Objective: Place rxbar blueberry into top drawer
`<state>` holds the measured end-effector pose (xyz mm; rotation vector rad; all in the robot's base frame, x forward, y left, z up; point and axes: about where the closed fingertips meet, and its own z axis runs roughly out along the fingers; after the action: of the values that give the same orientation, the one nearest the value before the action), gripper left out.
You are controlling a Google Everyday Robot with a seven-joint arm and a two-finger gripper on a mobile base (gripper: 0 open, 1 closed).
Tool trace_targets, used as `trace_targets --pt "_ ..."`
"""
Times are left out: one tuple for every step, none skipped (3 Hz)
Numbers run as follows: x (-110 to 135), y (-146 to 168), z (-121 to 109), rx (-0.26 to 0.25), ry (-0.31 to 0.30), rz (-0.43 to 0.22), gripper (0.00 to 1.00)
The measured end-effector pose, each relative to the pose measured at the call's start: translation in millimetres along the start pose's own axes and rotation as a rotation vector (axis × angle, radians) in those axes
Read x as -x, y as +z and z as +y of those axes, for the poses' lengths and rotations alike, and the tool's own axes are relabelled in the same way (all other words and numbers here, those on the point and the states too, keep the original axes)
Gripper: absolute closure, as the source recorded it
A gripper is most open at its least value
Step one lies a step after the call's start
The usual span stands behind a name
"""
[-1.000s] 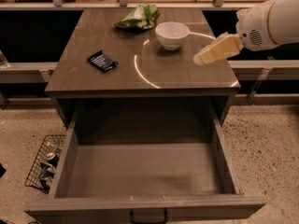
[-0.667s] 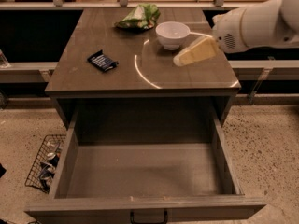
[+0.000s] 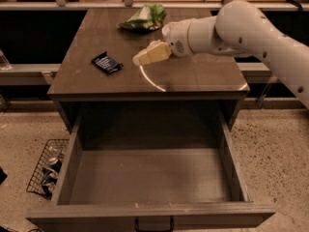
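My cream-coloured gripper hangs over the dark wooden counter; whether it is apart or together, I cannot tell. The small navy-blue wrapped snack bar lies flat on the counter's left part. Below the counter, the wide grey-brown wooden drawer stands open.
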<state>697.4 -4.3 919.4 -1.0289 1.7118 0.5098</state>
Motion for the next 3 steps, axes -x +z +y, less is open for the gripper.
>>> trace_targets --pt "4.7 45.2 5.0 0.004 -0.010 -0.028 0.00" --pt "4.2 77.4 15.7 -0.018 -0.024 -0.024 0.00" --pt "-7.0 109.8 26.0 -0.025 0.003 -0.021 0.00"
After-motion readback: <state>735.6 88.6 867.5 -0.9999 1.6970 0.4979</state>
